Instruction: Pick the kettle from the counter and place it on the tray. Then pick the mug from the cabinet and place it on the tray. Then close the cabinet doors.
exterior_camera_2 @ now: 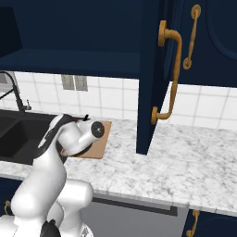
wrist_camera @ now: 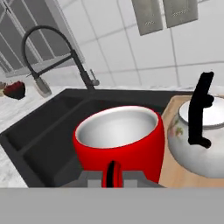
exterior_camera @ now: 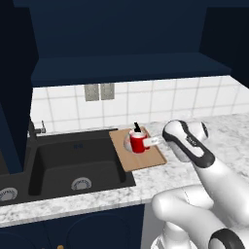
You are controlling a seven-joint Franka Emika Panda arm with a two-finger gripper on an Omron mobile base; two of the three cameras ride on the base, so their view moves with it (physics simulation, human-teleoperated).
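Tool [wrist_camera: 112,177] at red mug [wrist_camera: 118,142] handle, beside kettle [wrist_camera: 199,135].

Kitchen, black sink [exterior_camera: 73,160], faucet [wrist_camera: 52,57], tiled wall [exterior_camera: 146,99], stone counter [exterior_camera_2: 185,157]

a black double sink basin [exterior_camera: 73,163] is sunk at nine o'clock, with a black arched faucet [wrist_camera: 52,48] rising behind it at its twelve. two grey outlet plates [exterior_camera: 99,91] sit on the white wall tiles [exterior_camera: 160,99] above.
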